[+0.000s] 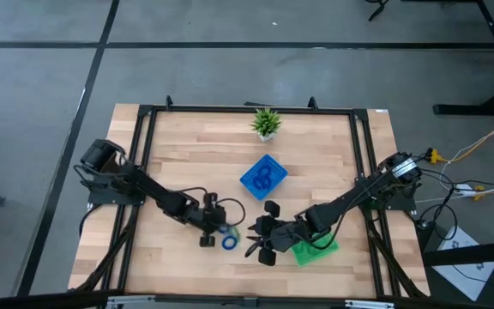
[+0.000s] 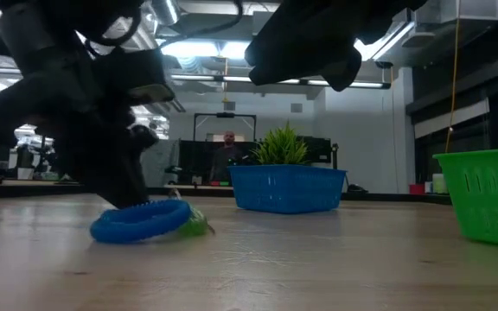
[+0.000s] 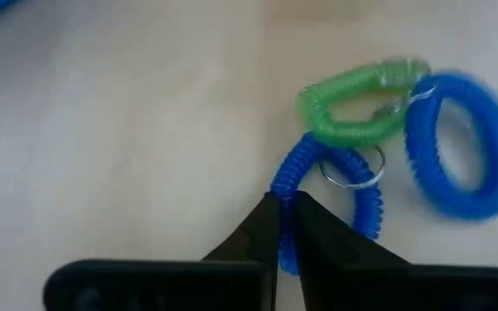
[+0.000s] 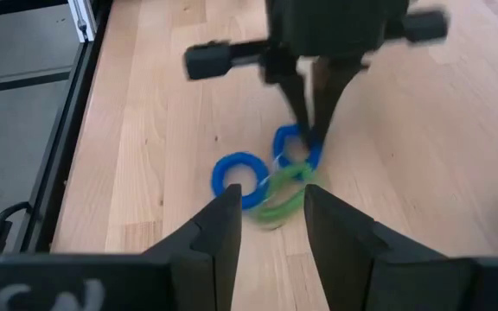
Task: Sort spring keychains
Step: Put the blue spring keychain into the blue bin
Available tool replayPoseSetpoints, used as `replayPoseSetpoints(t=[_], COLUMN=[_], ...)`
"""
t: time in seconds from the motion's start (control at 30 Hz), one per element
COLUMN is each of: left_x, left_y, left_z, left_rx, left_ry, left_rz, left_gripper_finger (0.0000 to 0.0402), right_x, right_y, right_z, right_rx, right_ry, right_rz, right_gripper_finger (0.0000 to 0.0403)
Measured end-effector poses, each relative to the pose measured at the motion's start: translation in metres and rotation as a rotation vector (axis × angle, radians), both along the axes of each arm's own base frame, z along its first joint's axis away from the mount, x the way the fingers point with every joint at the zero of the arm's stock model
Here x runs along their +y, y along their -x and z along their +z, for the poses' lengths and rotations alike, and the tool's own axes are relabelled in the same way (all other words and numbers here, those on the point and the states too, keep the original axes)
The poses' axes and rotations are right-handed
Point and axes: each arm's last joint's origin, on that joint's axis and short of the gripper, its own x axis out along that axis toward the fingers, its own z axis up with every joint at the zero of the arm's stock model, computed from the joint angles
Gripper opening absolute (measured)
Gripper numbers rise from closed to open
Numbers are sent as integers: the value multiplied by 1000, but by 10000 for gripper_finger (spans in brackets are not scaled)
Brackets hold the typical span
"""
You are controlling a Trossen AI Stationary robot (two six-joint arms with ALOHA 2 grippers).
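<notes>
Three spring keychains lie bunched on the wooden table near its near edge: two bright blue coils point(image 3: 465, 147) point(image 3: 335, 186) and a light green one point(image 3: 361, 104), with a metal ring point(image 3: 348, 173) among them. In the high view the bunch point(image 1: 230, 241) sits between both grippers. My left gripper point(image 3: 285, 200) point(image 1: 219, 230) is shut on one blue coil. My right gripper point(image 4: 271, 229) point(image 1: 262, 239) hovers open just right of the bunch, touching nothing. In the low view a blue coil point(image 2: 141, 220) and the green one point(image 2: 195, 225) rest on the table. My left gripper pinches the blue keychain with the metal ring by the near side of its coil point(image 3: 285, 226), between the two fingertips. The fingers point(image 4: 305, 104) come from above, slanting down. The rest of the loop point(image 4: 296, 147) appears to lie on the table beside the green coil.
A blue square tray point(image 1: 264, 176) with blue coils in it stands mid-table. A green square tray point(image 1: 317, 251) sits near the near edge, partly under my right arm. A small potted plant point(image 1: 266, 122) stands at the far edge. A person shows far off in the room point(image 2: 228, 142).
</notes>
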Motion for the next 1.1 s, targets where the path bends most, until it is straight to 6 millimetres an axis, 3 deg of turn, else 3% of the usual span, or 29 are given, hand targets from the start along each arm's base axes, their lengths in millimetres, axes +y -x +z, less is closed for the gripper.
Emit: replayPoseSetpoints(t=[0.23, 0.5, 0.77, 1.1], left_x=[4, 0, -10, -21], left_y=[16, 35, 39, 39], left_z=[44, 93, 106, 117], left_rx=[-119, -396, -545, -619], left_ry=[-123, -305, -429, -471], left_rz=[83, 227, 345, 310], left_gripper_finger=[14, 14, 15, 15], right_x=[-1, -9, -16, -34], right_y=[0, -5, -13, -23], right_z=[0, 3, 13, 19], right_rx=[3, -59, -180, -242], right_ry=[37, 51, 30, 2], right_rz=[1, -120, -210, -263], right_gripper_finger=[128, 128, 128, 128])
